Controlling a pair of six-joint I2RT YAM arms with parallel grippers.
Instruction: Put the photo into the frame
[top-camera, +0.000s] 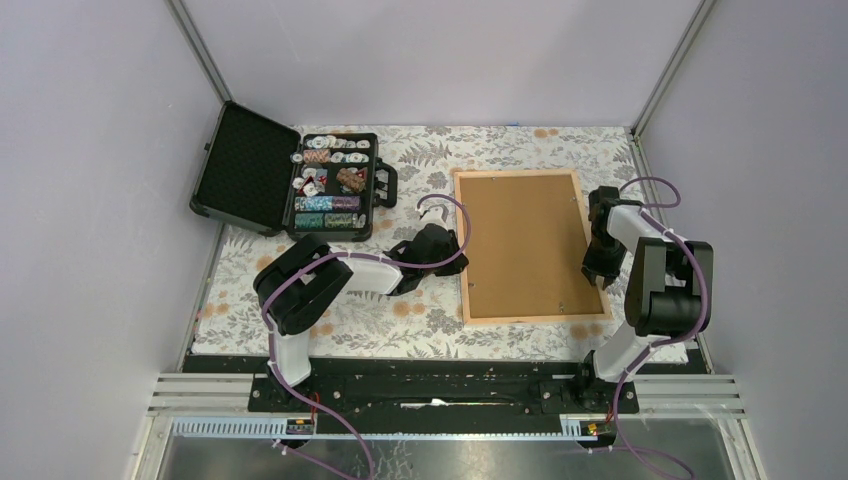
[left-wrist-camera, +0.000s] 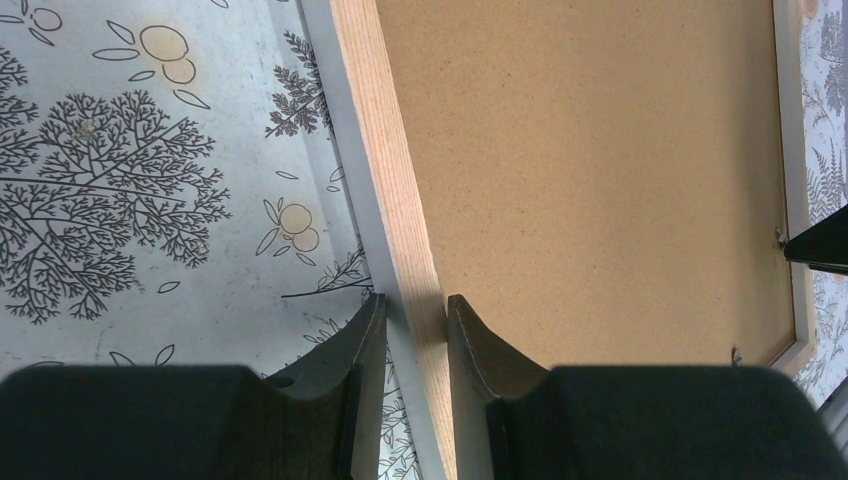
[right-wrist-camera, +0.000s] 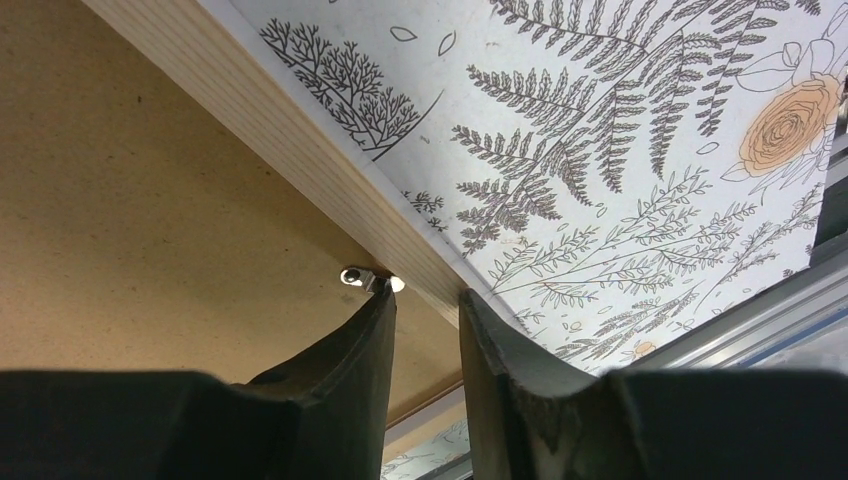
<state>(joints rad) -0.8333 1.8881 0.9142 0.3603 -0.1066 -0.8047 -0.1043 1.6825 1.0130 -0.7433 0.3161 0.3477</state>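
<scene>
The frame (top-camera: 530, 318) lies face down on the flowered cloth, right of centre, with a brown backing board (top-camera: 525, 245) filling it. My left gripper (top-camera: 462, 250) is at its left rail. In the left wrist view my gripper (left-wrist-camera: 415, 305) has one finger on each side of the light-wood rail (left-wrist-camera: 385, 170), shut on it. My right gripper (top-camera: 598, 280) is at the right rail near the front corner. In the right wrist view my gripper (right-wrist-camera: 428, 295) straddles the rail (right-wrist-camera: 260, 105), its inner fingertip against a small metal clip (right-wrist-camera: 362, 277). The photo is out of view.
A black case of poker chips (top-camera: 335, 185) stands open at the back left, its lid (top-camera: 245, 165) lying flat toward the wall. Metal rails edge the table (top-camera: 640, 170) on the right and at the front. Grey walls enclose the cell.
</scene>
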